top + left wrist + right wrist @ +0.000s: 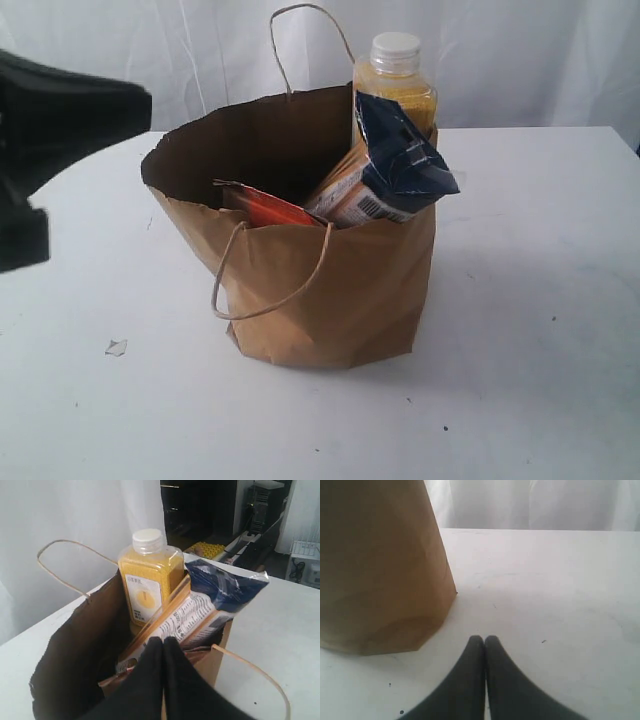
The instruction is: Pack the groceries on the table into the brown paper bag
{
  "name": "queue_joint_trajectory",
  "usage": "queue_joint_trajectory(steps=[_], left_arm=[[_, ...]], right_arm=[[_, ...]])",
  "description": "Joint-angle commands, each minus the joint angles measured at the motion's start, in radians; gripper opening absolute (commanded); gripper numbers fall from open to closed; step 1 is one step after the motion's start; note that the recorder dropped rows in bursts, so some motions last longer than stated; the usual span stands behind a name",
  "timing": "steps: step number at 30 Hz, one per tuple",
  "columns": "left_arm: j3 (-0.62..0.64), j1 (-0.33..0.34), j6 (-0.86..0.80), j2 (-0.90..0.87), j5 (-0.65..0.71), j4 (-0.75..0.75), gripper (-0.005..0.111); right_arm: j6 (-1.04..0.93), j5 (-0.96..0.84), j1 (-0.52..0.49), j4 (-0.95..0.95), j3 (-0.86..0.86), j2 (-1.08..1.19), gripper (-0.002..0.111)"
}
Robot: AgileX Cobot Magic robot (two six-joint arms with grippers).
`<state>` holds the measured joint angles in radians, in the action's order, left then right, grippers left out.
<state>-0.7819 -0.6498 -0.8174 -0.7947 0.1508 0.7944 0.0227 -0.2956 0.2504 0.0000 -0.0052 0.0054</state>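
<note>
Since the bottle [395, 85], packet [395, 165] and pouch [270, 208] sit inside the bag [330, 290], bottle at its 1 o'clock and pouch at 7, I judge packing nearly done. I can't see the jar, can or carton. The left gripper [163, 642] and right gripper [484, 641] are pinched together, empty.

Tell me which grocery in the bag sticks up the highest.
The yellow-grain bottle with white cap: it stands upright, well above the bag rim, while the navy-cream packet leans lower and the orange-labelled pouch barely peeks out.
</note>
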Motion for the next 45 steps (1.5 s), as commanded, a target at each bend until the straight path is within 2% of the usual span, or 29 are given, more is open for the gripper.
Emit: queue_joint_trajectory(steps=[1, 5, 23, 29, 35, 37, 39, 43, 45], left_arm=[[0.090, -0.002, 0.010, 0.098, -0.001, 0.041, 0.000], [0.128, -0.002, 0.010, 0.108, 0.030, 0.041, 0.000], [0.128, -0.002, 0.006, 0.108, 0.026, 0.041, 0.000], [0.199, -0.002, 0.006, 0.137, 0.031, 0.041, 0.000], [0.316, -0.002, 0.006, 0.277, 0.016, 0.038, 0.000], [0.355, -0.002, 0.020, 0.321, 0.007, -0.005, 0.000], [0.393, -0.002, 0.116, 0.369, 0.007, -0.123, 0.000], [0.473, -0.002, 0.483, 0.441, -0.024, -0.391, 0.000], [0.517, -0.002, 0.601, 0.464, -0.063, -0.475, 0.000]], right_arm=[[0.001, 0.006, -0.004, 0.000, 0.005, -0.005, 0.000], [0.001, 0.006, -0.004, 0.000, 0.005, -0.005, 0.000], [0.001, 0.006, -0.004, 0.000, 0.005, -0.005, 0.000], [0.001, 0.006, -0.004, 0.000, 0.005, -0.005, 0.000], [0.017, 0.006, -0.004, 0.000, 0.005, -0.005, 0.000], [0.017, 0.006, -0.004, 0.000, 0.005, -0.005, 0.000], [0.017, 0.006, -0.004, 0.000, 0.005, -0.005, 0.000], [0.017, 0.006, -0.004, 0.000, 0.005, -0.005, 0.000], [0.017, 0.006, -0.004, 0.000, 0.005, -0.005, 0.000]])
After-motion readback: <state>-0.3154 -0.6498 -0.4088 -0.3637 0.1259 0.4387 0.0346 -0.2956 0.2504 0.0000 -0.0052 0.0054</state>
